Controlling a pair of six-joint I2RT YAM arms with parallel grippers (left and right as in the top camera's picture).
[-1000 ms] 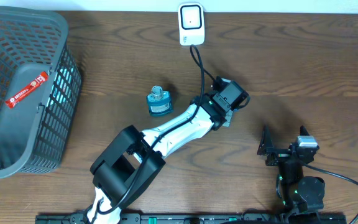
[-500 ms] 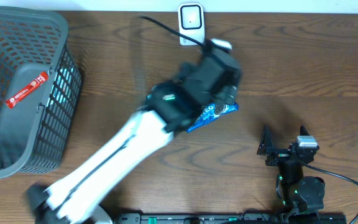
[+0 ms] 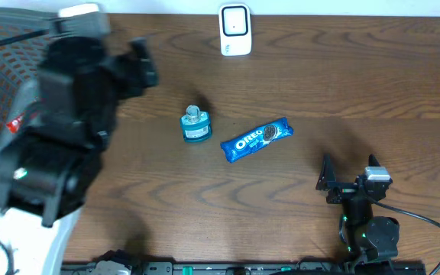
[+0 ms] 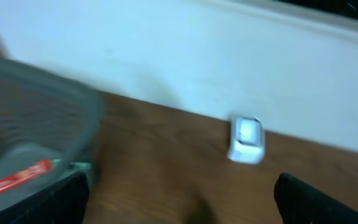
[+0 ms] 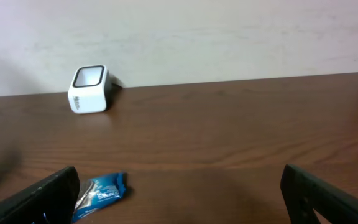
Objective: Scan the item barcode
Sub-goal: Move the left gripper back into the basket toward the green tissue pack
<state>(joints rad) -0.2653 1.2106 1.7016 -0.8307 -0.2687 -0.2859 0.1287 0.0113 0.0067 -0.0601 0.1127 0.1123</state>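
Two pairs of fingers, and both are empty. The left gripper (image 4: 182,190) has its dark fingers (image 4: 58,202) spread wide at the bottom corners of its wrist view, with only bare wood between them. The right gripper (image 5: 179,183) stands just as wide and grips nothing.

No item is in front of the scanner (image 3: 234,29), which sits alone at the far edge of the table (image 3: 373,84). From where I stand, no scan is under way. I cannot tell whether any item has had its barcode read. What I judge is left is the whole of one round: pick an item up, turn its barcode to the scanner window, and put it away.

The Oreo packet (image 3: 256,139) lies flat near the middle of the table, just right of a small blue bottle (image 3: 195,126). It is in front of the scanner but well apart from it. It lies ahead of the right gripper, low at the side of that wrist view beside one finger, not between the two.

The left gripper is well apart from the packet. Its arm shows as a blur over the basket (image 3: 6,27) on the left side of the table, where a red packet (image 4: 17,180) lies inside.
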